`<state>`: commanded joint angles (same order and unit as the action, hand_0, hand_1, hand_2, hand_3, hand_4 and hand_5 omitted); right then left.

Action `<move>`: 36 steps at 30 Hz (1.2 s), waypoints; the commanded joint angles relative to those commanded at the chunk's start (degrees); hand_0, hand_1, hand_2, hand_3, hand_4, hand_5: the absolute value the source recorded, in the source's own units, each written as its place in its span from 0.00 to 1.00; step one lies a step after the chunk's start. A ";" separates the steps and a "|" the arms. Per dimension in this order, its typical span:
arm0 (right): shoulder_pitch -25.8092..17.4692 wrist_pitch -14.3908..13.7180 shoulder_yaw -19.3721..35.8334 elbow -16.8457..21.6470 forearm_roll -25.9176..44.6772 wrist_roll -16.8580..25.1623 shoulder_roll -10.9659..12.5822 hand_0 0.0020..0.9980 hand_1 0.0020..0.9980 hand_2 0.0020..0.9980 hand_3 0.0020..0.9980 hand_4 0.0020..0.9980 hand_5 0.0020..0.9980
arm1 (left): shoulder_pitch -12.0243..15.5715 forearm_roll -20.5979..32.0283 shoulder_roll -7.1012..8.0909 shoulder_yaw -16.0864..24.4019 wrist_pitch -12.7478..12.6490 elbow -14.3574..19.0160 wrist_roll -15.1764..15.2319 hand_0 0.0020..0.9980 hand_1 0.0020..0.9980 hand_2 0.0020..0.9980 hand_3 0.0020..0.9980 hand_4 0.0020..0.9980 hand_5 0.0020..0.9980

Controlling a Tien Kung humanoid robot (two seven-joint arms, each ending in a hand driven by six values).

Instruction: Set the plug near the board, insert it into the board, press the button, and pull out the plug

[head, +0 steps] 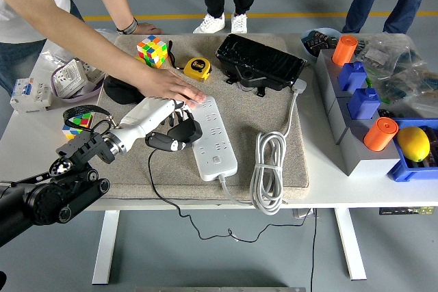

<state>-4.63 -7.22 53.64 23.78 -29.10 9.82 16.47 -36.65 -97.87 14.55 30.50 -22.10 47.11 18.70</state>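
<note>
Left hand (176,130) grips black plug (163,142) beside white power strip (213,137). Person's hand (171,87) presses strip's far end.

This looks like a robotics lab or test workshop. A white height-adjustable table (356,193) stands on a grey floor marked with a yellow line (287,15). People stand around it. Blue parts bins (361,100), a tape measure (197,68), Rubik's cubes (152,50) and what seems to be a circuit breaker (29,92) crowd its surface.
</note>
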 joint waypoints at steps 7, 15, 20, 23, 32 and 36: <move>-0.01 0.02 -0.02 0.00 0.00 0.05 -0.03 0.61 0.61 0.57 0.54 0.72 0.24 | 0.07 -0.57 -0.12 -0.01 0.11 -0.09 -0.27 0.26 0.39 0.45 0.54 0.78 0.05; 0.06 0.06 0.13 0.07 -0.08 0.08 -0.04 0.61 0.61 0.57 0.54 0.72 0.24 | -0.07 -0.31 -0.19 0.46 0.71 -0.12 -0.53 0.27 0.48 0.53 0.57 0.79 0.06; 0.03 0.10 0.24 0.13 -0.13 0.08 -0.02 0.61 0.61 0.57 0.54 0.72 0.24 | -0.03 -0.36 -0.18 0.93 1.40 0.06 -1.07 0.33 0.53 0.58 0.60 0.90 0.13; 0.06 0.12 0.17 0.17 -0.13 0.09 0.00 0.61 0.61 0.57 0.54 0.72 0.24 | -0.01 -0.51 -0.14 1.36 1.98 0.12 -1.69 0.33 0.53 0.58 0.60 0.90 0.13; 0.03 0.16 0.10 0.17 -0.07 0.19 -0.04 0.61 0.61 0.57 0.54 0.72 0.24 | 0.22 -0.83 0.04 2.16 3.15 0.37 -2.17 0.38 0.59 0.60 0.69 1.00 0.28; 0.11 0.18 0.25 0.21 -0.12 0.24 -0.07 0.61 0.61 0.57 0.54 0.72 0.24 | 0.19 -0.91 0.07 2.40 3.49 0.55 -2.11 0.38 0.59 0.60 0.69 1.00 0.28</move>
<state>-4.52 -7.04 53.89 23.99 -29.22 10.06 16.40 -36.46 -98.78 14.62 32.90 -18.61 47.66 16.59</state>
